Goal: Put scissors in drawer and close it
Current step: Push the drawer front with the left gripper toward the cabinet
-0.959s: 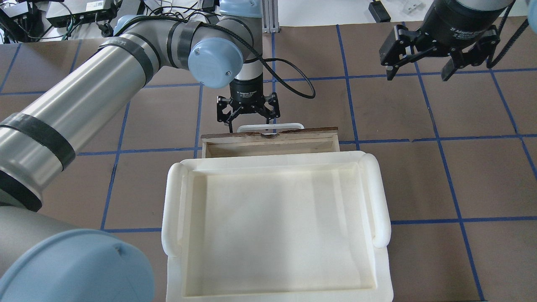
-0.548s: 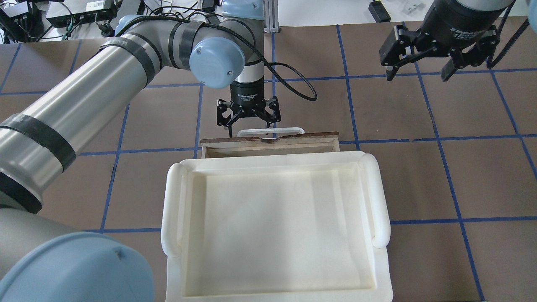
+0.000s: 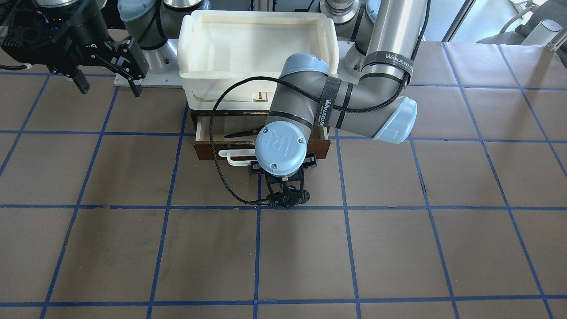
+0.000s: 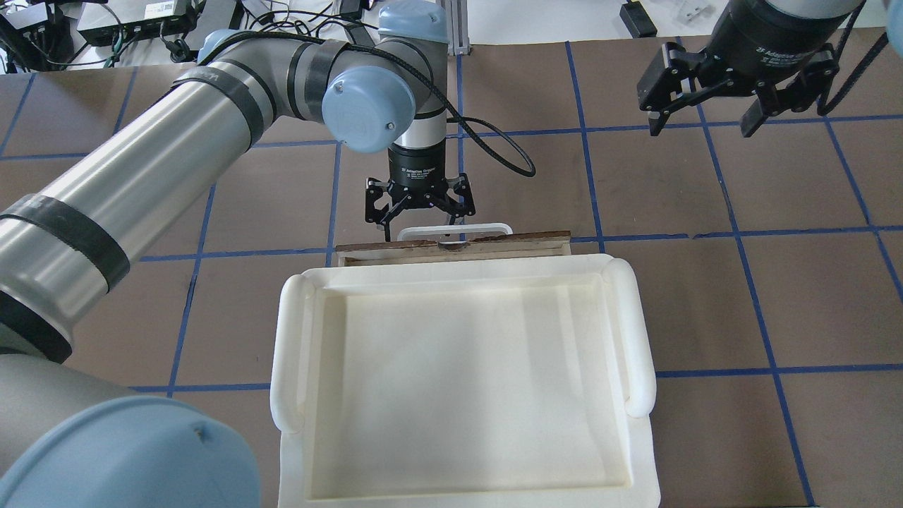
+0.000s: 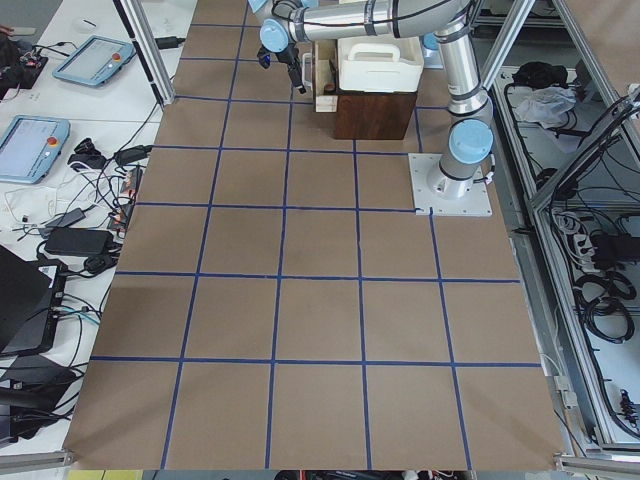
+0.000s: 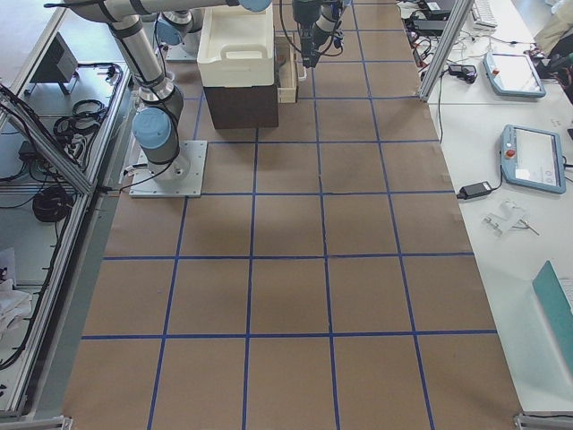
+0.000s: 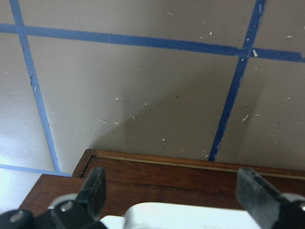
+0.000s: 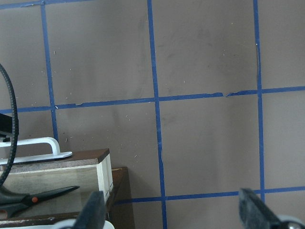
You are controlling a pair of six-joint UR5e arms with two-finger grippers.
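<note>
Scissors point(image 3: 239, 133) lie inside drawer point(image 3: 204, 153); left gripper point(image 4: 421, 220) just outside its front

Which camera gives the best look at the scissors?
The right wrist view: the scissors lie large in the open drawer, handles cut off. The front-facing view shows them small, partly behind the left arm. Elsewhere they do not show.

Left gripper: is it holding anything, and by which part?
Nothing is held. The left gripper is open at the drawer's white handle, not clamping it. The right gripper is open and empty; the scissors lie in the drawer.
</note>
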